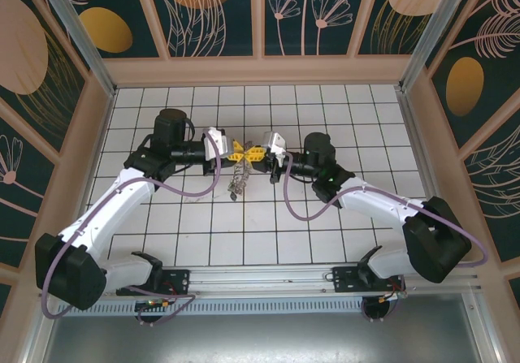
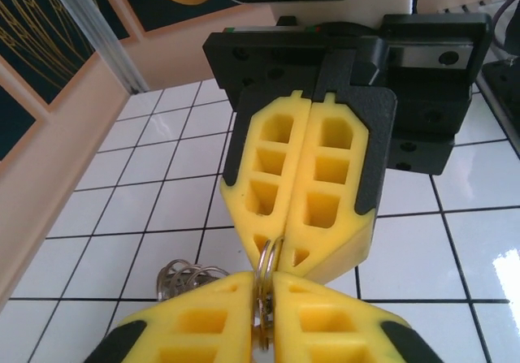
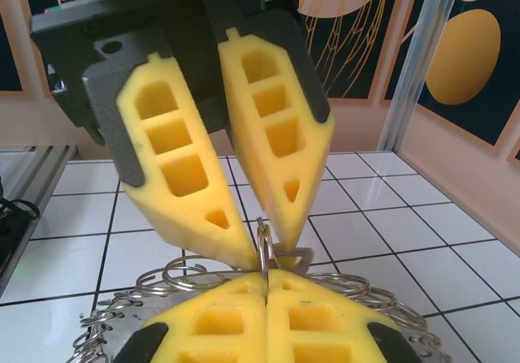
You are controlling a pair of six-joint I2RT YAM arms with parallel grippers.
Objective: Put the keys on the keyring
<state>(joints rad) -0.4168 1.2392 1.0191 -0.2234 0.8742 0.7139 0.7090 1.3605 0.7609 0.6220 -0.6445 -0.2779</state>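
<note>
Tiled table point(image 1: 244, 233): L end effector point(image 2: 264, 288) closing on, R end effector point(image 3: 266, 278) pinching keyring point(image 1: 237, 183), dangling in overhead.

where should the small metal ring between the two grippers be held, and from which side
By its thin rim, pads flat on its two faces. The small metal ring stands on edge above the coiled keyring, so coming in level, along the ring's plane, probably seats best. The left gripper is closing on it and the right gripper pinches it so, from opposite ends.
</note>
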